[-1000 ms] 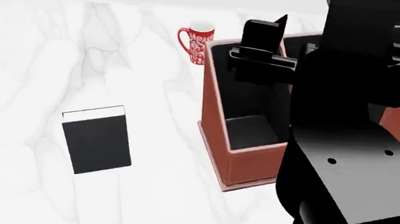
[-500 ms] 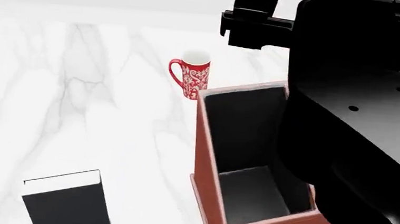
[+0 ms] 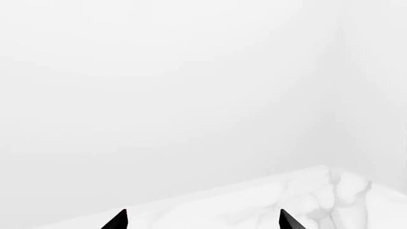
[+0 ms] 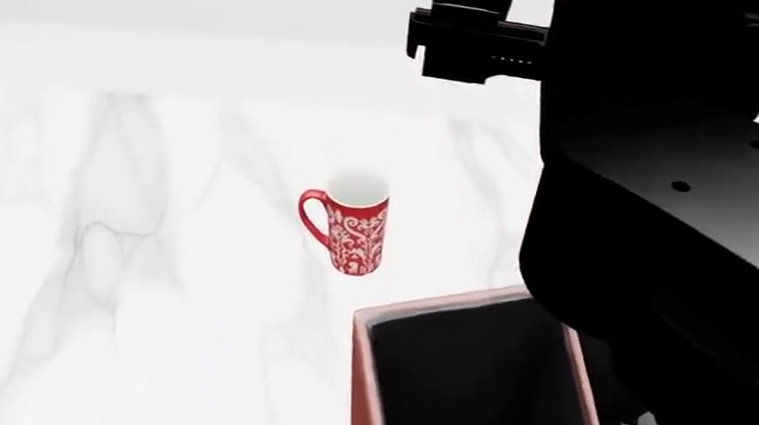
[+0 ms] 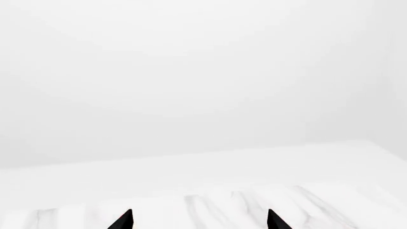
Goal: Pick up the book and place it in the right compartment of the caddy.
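Left gripper (image 3: 200,220) fingers (image 3: 118,220) spread apart, nothing between, just white marble table (image 3: 254,205) edge beyond. Right gripper (image 5: 198,220) fingers (image 5: 123,221) apart too, also empty, facing table far edge. Book not in any view, so can't place it against fingers. Head view: caddy (image 4: 365,372) corner at bottom, red mug (image 4: 348,218) standing just behind it, black arm (image 4: 662,192) covering right side.

The head view has tilted upward: the book has left the frame. The mug (image 4: 348,223) now sits mid-frame, and only the far end of the caddy (image 4: 473,309) remains visible.
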`<state>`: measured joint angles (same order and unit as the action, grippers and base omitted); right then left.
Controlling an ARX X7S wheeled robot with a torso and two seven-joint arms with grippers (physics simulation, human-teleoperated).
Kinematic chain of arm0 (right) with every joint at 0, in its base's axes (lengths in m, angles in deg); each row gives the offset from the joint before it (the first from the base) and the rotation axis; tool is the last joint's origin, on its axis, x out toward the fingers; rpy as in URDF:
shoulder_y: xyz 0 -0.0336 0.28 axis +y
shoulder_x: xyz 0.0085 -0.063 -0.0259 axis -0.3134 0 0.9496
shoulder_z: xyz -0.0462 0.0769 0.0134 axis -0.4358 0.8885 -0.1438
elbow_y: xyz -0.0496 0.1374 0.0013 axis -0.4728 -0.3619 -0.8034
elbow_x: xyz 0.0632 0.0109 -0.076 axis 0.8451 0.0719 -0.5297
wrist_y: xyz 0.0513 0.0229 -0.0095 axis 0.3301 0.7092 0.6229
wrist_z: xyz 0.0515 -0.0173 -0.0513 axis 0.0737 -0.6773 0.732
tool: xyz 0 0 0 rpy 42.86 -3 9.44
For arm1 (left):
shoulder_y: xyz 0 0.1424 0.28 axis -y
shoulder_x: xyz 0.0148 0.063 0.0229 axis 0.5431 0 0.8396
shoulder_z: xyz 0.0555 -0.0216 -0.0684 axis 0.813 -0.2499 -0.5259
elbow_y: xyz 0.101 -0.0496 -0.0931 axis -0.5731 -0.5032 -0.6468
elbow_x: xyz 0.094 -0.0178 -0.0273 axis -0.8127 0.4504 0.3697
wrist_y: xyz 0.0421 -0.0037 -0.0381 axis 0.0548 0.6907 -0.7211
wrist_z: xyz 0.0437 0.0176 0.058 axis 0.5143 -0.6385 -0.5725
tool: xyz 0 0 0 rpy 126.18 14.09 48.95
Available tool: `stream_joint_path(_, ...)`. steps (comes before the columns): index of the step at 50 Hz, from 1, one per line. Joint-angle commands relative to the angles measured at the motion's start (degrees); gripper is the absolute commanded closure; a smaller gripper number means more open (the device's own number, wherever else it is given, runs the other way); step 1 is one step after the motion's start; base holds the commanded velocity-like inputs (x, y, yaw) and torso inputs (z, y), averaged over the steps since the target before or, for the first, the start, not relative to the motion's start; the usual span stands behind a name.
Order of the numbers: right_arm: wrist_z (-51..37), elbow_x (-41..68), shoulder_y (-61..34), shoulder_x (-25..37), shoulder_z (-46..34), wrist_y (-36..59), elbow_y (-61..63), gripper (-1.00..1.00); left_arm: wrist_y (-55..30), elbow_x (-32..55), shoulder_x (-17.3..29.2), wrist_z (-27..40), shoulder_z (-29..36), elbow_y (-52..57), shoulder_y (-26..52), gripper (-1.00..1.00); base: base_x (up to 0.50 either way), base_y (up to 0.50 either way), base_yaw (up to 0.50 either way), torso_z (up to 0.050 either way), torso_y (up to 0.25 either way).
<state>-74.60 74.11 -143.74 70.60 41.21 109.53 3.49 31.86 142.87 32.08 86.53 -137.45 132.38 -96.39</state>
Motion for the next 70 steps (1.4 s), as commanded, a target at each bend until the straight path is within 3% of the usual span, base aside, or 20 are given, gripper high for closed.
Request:
stream_joint_path(1,-1.76,2.40,-0.60,0.20,0.22,-0.09,-0.75,-1.00,-0.55,0.21,0.07,-0.14,-0.50,0.19,0.32,-1.00,0.50,0.00,0.00,0.000,0.000)
stream_joint_path(16,-4.86,8.26,-2.64,0.98,-2.79,2.09,-0.31,-1.00,-0.25,-0.19,-0.73,-1.23,-1.11,0.29,0.76,-1.00,0.09,0.00,0.00,0.000,0.001)
stream_joint_path(22,-14.30,31.54,-5.68,3.33,-7.64,2.23,-7.24,-1.00,-0.45,-0.34,-0.84,-1.21,-1.08,0.20,0.98,-1.00,0.00,0.00,0.00,0.000,0.000)
stream_joint_path(24,-12.21,34.06,-6.41,4.64,-11.53,1.38,-4.26,-1.00,-0.47,-0.37,-0.88,-1.20,-1.20,0.25,0.99,-1.00,0.00,0.00,0.00,0.000,0.000)
stream_joint_path(25,-17.34,42.65,-8.15,3.21,-11.20,0.88,-7.28,-1.00,-0.38,-0.66,-1.06,-1.48,-1.08,0.09,1.05,-1.00,0.00,0.00,0.00,0.000,0.000)
stream_joint_path(26,-15.59,47.98,-9.56,4.25,-14.51,2.03,-6.65,-1.00,-0.36,-0.64,-1.15,-1.53,-1.06,0.09,1.11,-1.00,0.00,0.00,0.00,0.000,0.000)
stream_joint_path(28,1.60,62.25,-9.16,5.83,-31.70,1.98,10.54,-1.00,-0.13,-0.90,-1.41,-2.06,-0.92,-0.07,1.24,-1.00,0.00,0.00,0.00,0.000,0.000)
stream_joint_path(29,8.78,61.87,-9.22,6.11,-34.65,1.55,14.40,-1.00,-0.14,-0.87,-1.41,-2.06,-0.92,-0.08,1.30,-1.00,0.00,0.00,0.00,0.000,0.000)
stream_joint_path(31,9.71,61.15,-9.14,6.44,-35.16,1.12,15.10,-1.00,-0.22,-0.90,-1.39,-2.09,-0.94,-0.06,1.30,-1.00,0.00,0.00,0.00,0.000,0.000)
stream_joint_path(70,18.87,52.60,-4.59,8.84,-40.52,-3.37,19.77,-1.00,-0.72,-1.15,-1.88,-3.13,-1.49,-0.11,1.83,-1.00,0.00,0.00,0.00,0.000,0.000)
